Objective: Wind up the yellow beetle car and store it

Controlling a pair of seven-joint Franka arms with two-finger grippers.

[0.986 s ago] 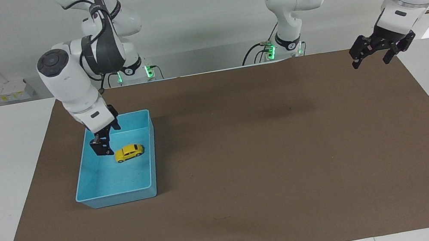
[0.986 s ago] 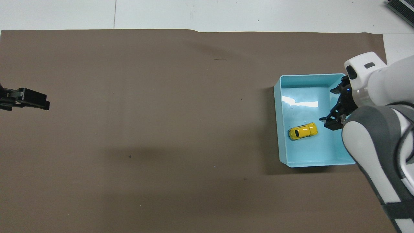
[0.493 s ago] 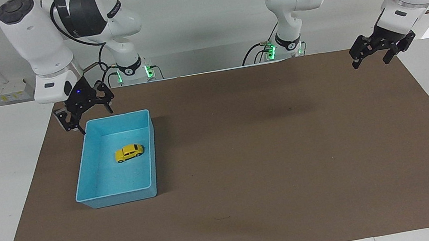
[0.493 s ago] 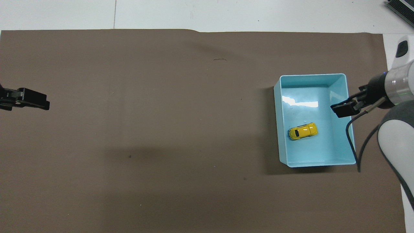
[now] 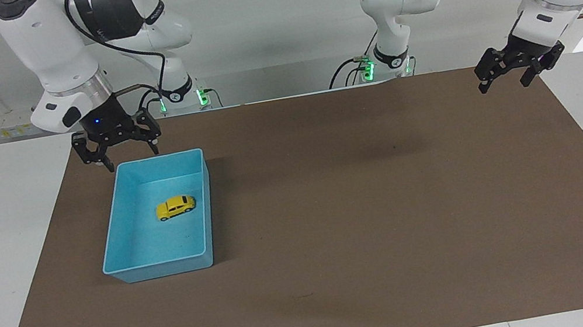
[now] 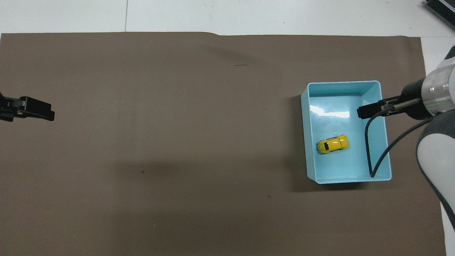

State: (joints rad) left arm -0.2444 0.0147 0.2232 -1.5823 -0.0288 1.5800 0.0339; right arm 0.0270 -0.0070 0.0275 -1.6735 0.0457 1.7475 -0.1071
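Note:
The yellow beetle car (image 5: 175, 207) stands on its wheels inside the light blue tray (image 5: 161, 263), free of any gripper. It also shows in the overhead view (image 6: 332, 144), in the tray (image 6: 346, 179). My right gripper (image 5: 119, 152) is open and empty, raised over the tray's side at the right arm's end; it also shows in the overhead view (image 6: 369, 110). My left gripper (image 5: 506, 75) is open and empty, and waits in the air over the mat's side at the left arm's end (image 6: 32, 108).
A brown mat (image 5: 372, 221) covers most of the white table. The tray sits toward the right arm's end. A black cable (image 6: 369, 156) hangs from the right wrist over the tray.
My right gripper has risen higher above the tray, away from the car. The car has stayed where it was. The left arm has not moved.

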